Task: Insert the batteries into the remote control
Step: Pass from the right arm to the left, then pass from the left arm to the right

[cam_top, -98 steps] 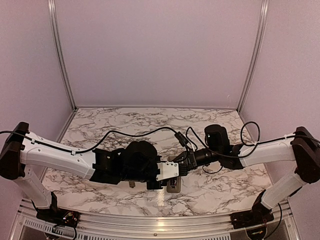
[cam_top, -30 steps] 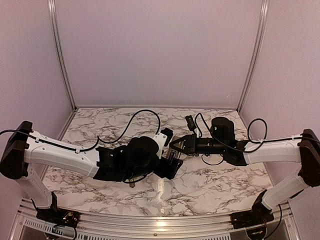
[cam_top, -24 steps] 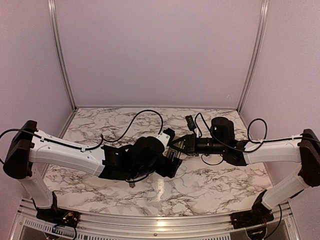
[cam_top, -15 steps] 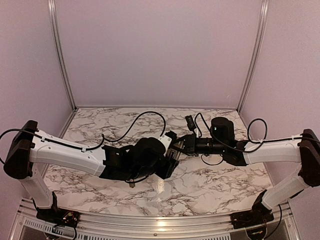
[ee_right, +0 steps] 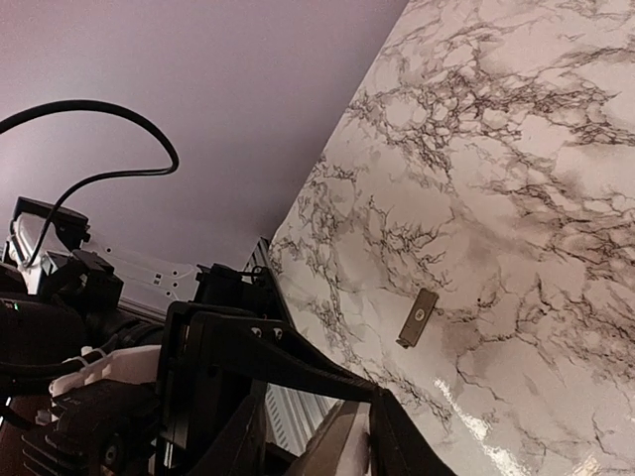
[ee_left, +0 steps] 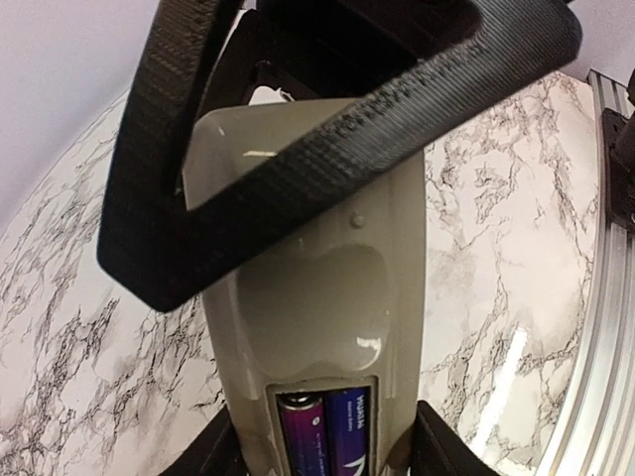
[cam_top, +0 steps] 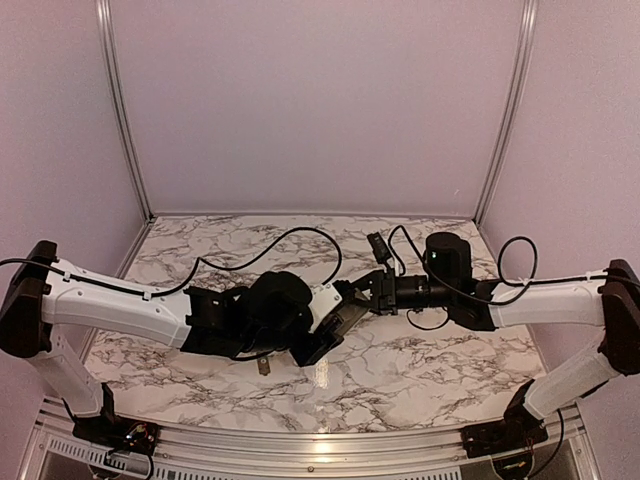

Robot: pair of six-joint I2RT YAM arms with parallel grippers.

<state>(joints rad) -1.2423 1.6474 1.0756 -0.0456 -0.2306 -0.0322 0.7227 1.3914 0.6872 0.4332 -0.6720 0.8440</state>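
My left claw [cam_top: 328, 335] clenches the remote control [ee_left: 327, 288], back up, two purple batteries [ee_left: 324, 434] seated between the fingers [ee_left: 223, 451]. Farther out, the right claw [ee_right: 322, 444] straddles its end; clamped or not, I can't tell. Beyond lies a tan cover [ee_right: 418, 317].

Your remote control [ee_left: 317, 297] was tan-grey back up, pinched by its sides in the left gripper [ee_left: 322, 451]. The recess at the end nearest that gripper's wrist was open, with two purple batteries [ee_left: 327, 436] lying side by side inside.
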